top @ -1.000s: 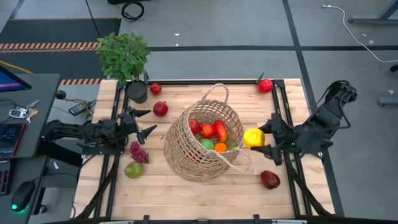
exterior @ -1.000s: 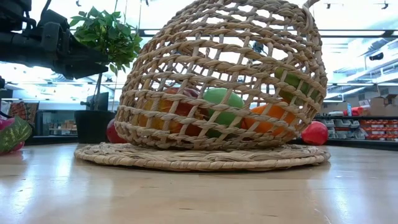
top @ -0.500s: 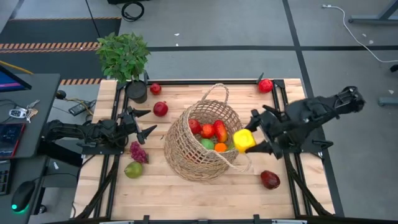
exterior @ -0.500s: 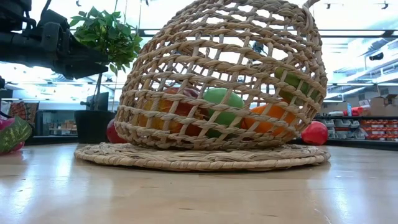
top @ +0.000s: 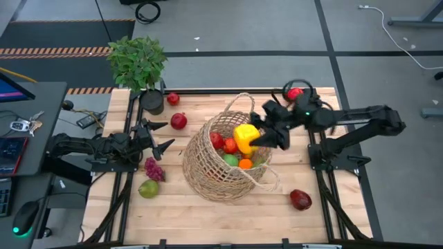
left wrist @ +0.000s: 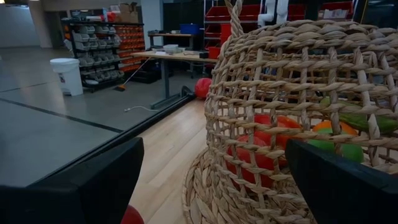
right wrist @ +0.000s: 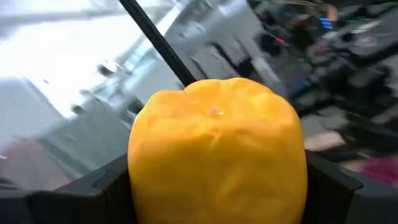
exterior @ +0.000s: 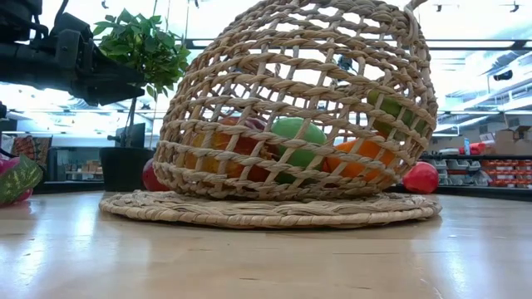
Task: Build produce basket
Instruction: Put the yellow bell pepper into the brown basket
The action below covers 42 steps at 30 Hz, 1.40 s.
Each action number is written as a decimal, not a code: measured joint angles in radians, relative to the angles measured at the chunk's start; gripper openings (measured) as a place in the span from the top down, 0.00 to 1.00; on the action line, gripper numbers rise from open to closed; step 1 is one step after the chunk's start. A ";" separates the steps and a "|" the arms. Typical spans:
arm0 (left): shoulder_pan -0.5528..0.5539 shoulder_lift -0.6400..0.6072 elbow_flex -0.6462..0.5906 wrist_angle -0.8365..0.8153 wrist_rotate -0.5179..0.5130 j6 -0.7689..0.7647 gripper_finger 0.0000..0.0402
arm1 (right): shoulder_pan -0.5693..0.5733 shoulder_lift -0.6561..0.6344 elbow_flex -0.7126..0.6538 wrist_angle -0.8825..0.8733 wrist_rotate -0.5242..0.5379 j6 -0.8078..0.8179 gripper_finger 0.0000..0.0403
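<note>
The tan wicker basket (top: 223, 158) sits mid-table and holds red, green and orange produce (top: 232, 148). My right gripper (top: 252, 135) reaches in from the table's right and is shut on a yellow pepper (top: 243, 135), which hangs over the basket's mouth. The pepper (right wrist: 216, 146) fills the right wrist view. My left gripper (top: 162, 135) waits open at the basket's left, with nothing between its fingers (left wrist: 87, 186). Through the weave (exterior: 291, 108) a green and an orange piece show. My right gripper pinches the yellow pepper by its two opposite sides (right wrist: 140, 180) between its two fingers (right wrist: 102, 186). The fingers come about level from the table's right side. The pepper is lifted clear, above the basket's open mouth.
Loose produce lies on the table: two red pieces (top: 178, 121) at the far left, purple grapes (top: 154, 168), a green pear (top: 148, 188), a dark red piece (top: 300, 200) and a red one (top: 295, 94) at the far right. A potted plant (top: 138, 62) stands at the far left corner.
My right gripper has swung from the table's right side toward the left and far edge, turning as it went. It has carried the yellow pepper from beside the basket to above its mouth.
</note>
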<state>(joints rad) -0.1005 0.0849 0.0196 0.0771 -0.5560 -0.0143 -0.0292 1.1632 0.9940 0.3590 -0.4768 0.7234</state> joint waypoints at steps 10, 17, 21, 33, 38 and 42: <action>0.000 0.000 0.000 0.000 0.000 0.000 0.01 | -0.061 0.181 -0.017 0.602 -0.028 0.388 0.20; 0.000 0.000 0.000 0.000 0.000 0.000 0.01 | -0.081 0.186 -0.017 0.687 0.061 0.366 0.20; 0.000 0.000 0.000 0.000 0.000 0.000 0.01 | -0.109 0.195 -0.017 0.658 0.082 0.383 0.20; 0.000 0.000 0.000 0.000 0.000 0.000 0.01 | -0.109 0.194 -0.017 0.606 0.031 0.453 0.20; 0.000 0.000 0.000 0.000 0.000 0.000 0.01 | -0.111 0.194 -0.017 0.603 0.039 0.399 0.20; 0.000 0.000 0.000 0.000 0.000 0.000 0.01 | -0.111 0.194 -0.012 0.586 0.086 0.342 0.20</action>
<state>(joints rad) -0.1002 0.0849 0.0195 0.0772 -0.5558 -0.0143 -0.1398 1.3575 0.9817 0.9451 -0.3908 1.0651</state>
